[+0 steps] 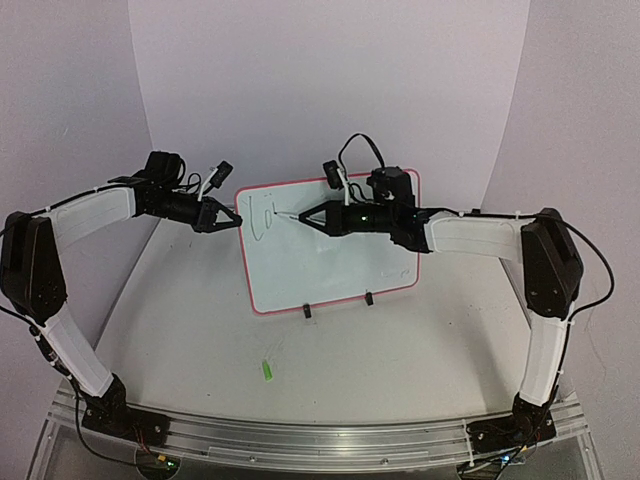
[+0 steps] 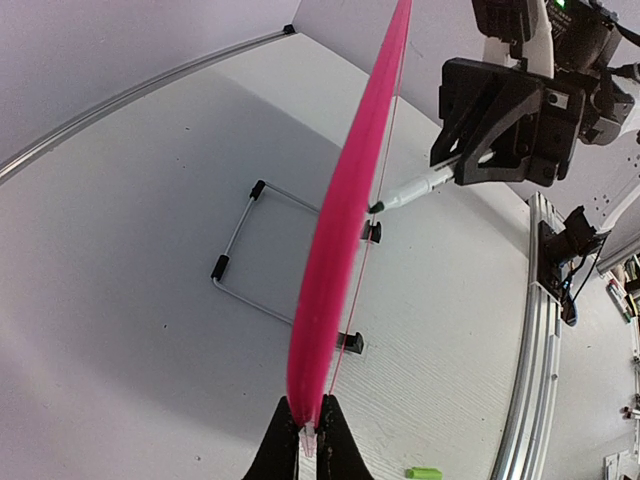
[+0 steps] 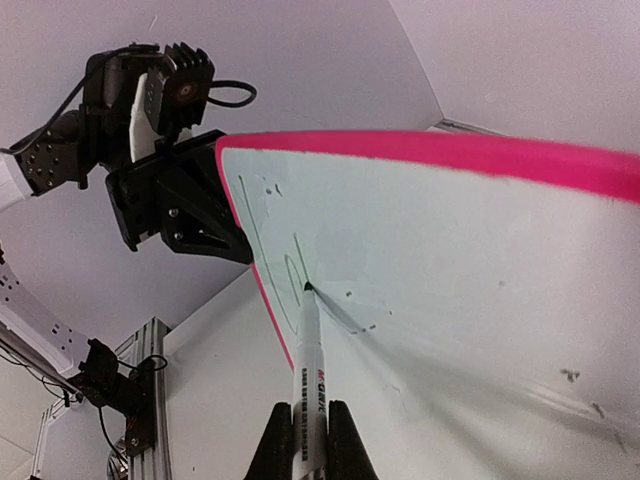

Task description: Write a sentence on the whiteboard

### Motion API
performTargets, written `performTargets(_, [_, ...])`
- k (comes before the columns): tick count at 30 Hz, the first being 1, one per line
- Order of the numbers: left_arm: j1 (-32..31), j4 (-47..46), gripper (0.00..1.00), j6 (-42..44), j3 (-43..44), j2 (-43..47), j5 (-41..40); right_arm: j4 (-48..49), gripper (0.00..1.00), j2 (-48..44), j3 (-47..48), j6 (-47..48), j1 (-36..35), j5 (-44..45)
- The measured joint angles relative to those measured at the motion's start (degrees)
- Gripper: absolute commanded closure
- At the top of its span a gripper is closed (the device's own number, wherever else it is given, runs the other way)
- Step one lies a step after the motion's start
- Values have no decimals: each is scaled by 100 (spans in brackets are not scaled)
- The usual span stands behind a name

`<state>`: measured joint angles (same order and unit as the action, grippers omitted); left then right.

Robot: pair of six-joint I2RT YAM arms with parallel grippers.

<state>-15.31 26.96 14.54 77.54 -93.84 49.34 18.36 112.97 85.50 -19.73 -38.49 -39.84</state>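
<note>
— Pink rim [image 2: 345, 200], pinched. Why?
— My left fingers [image 2: 308, 432] clench the left edge of the whiteboard [image 1: 330, 265] so it can't rock back when I press on it. It stands upright in the middle of the table [image 1: 420, 360].
— And your right?
— My right fingers [image 1: 307, 216] grasp the marker [image 3: 312, 370], tip touching the board's upper left, where the sentence [image 1: 262, 218] starts: a few green strokes. Most remains to write, I reckon.

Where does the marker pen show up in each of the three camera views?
Top view: marker pen at centre, tip on the whiteboard.
Left wrist: marker pen upper right, right of the pink rim.
Right wrist: marker pen bottom centre, pointing up.
Shared landmark: the whiteboard's pink rim.
</note>
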Motion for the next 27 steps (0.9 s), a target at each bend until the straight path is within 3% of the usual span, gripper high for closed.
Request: performTargets(27, [2, 2, 100, 1, 0, 0, -2, -1, 100, -148, -421, 26, 11, 57])
